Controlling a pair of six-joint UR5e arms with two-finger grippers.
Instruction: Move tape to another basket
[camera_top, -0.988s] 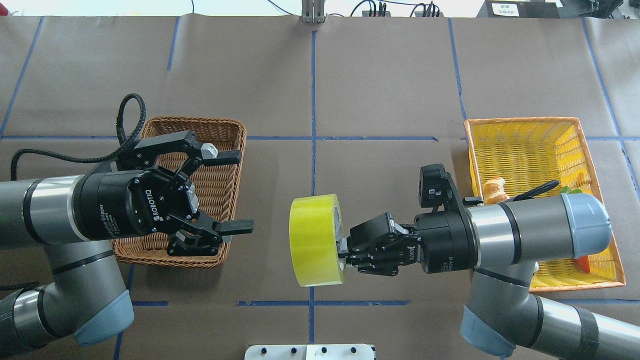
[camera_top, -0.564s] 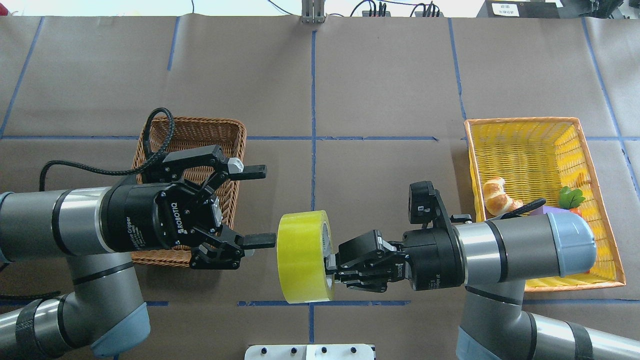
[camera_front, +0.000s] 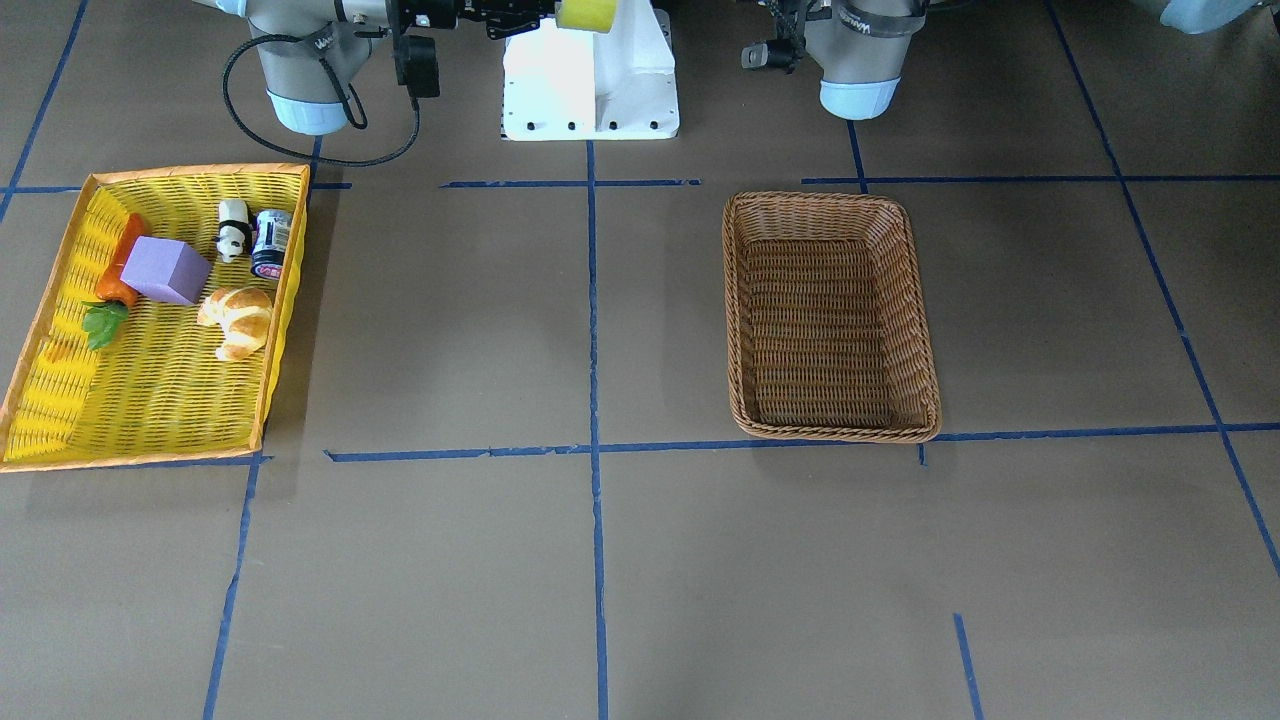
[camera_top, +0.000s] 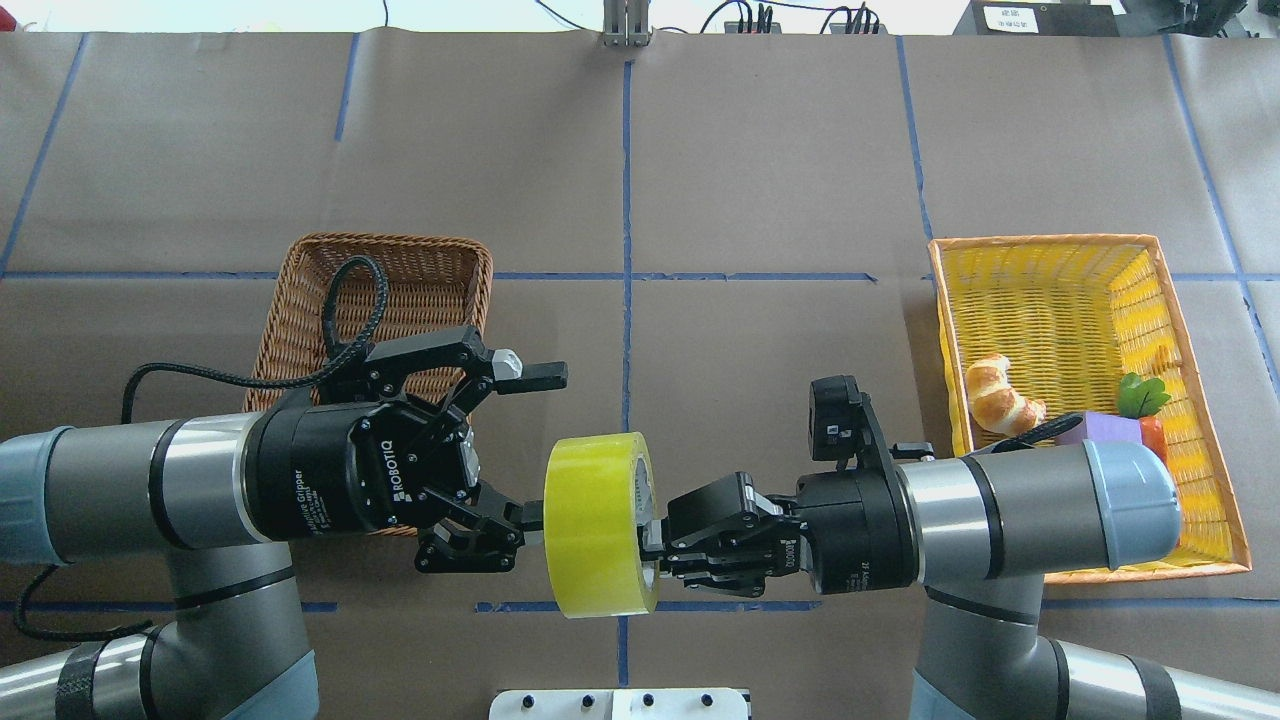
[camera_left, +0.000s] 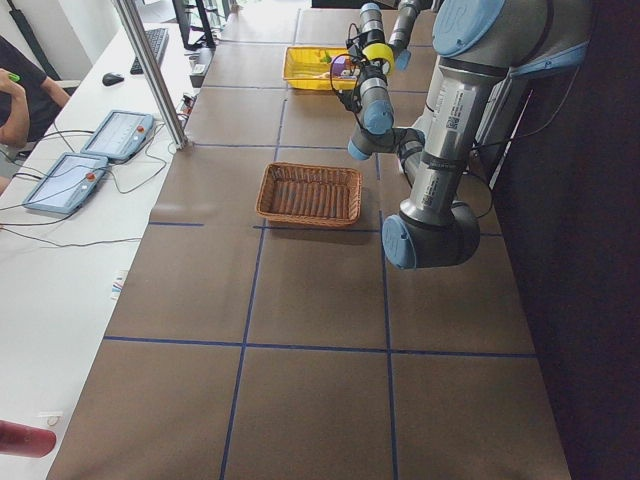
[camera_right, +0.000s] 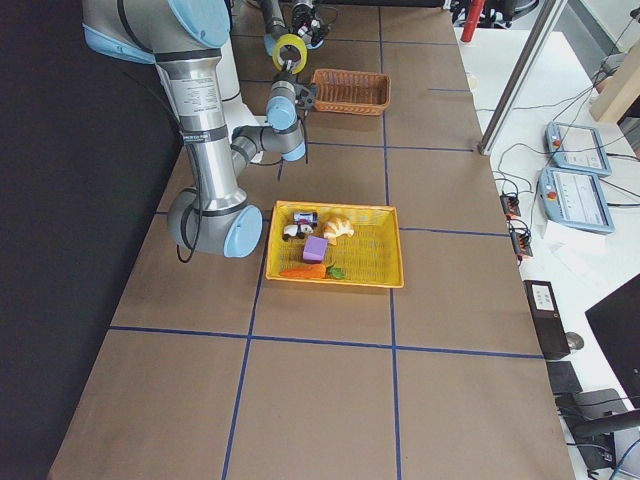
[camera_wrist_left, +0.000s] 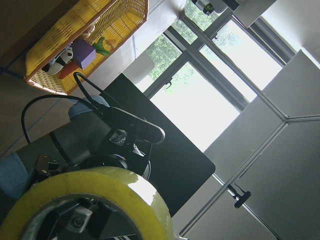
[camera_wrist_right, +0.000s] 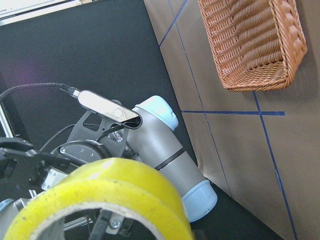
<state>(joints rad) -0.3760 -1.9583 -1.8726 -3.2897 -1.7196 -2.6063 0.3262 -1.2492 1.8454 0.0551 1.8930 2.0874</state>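
Left gripper (camera_top: 548, 445) has advanced up against tape (camera_top: 595, 525)

One camera sits high behind the robot (camera_top: 120, 490) and looks down on the table (camera_top: 760, 150). One faces the robot from the far side. Two look along the table from its left and right ends. Two wrist cameras sit very near the tape (camera_wrist_left: 100, 181). The four table views share the brown basket (camera_front: 830, 310).
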